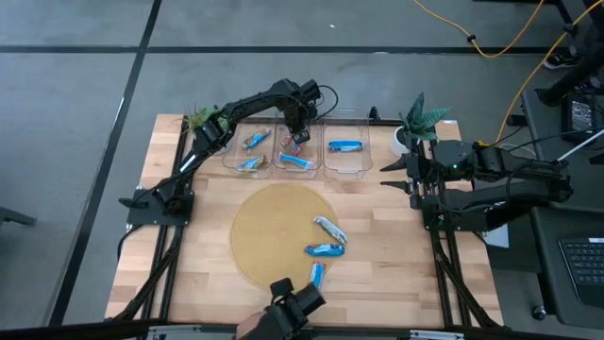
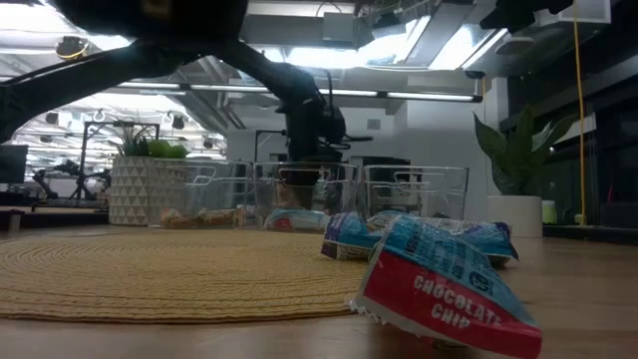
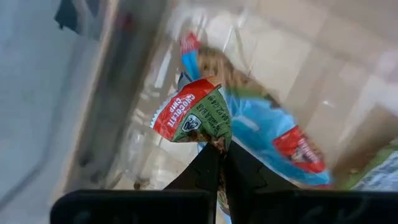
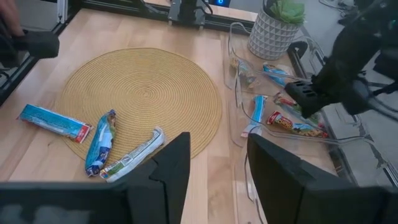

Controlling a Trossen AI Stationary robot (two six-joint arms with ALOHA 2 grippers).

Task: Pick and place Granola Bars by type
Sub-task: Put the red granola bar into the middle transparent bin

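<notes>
Left gripper point(image 1: 298, 134) pinched shut on a chocolate-chip bar point(image 3: 194, 118), hanging over the middle bin point(image 1: 293, 151), probably to drop it with like bars | right gripper point(image 4: 214, 165) partly open, empty, parked at the table's right edge | three bars point(image 1: 327, 250) waited on the round mat point(image 1: 264, 231)

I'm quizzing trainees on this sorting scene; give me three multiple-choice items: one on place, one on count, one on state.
1. Where is the left pincer?
A. Over the middle bin
B. On the mat
C. By the planter

2. How many bars lie on or at the mat's edge?
A. One
B. Three
C. Six

3. What state is the left pincer in?
A. Open, empty
B. Shut on a bar
C. Out of view

Answers: 1 A, the high view shows it above the middle bin. 2 B, three wrappers sit there. 3 B, the wrist view shows its fingers pinching the chocolate chip bar.
</notes>
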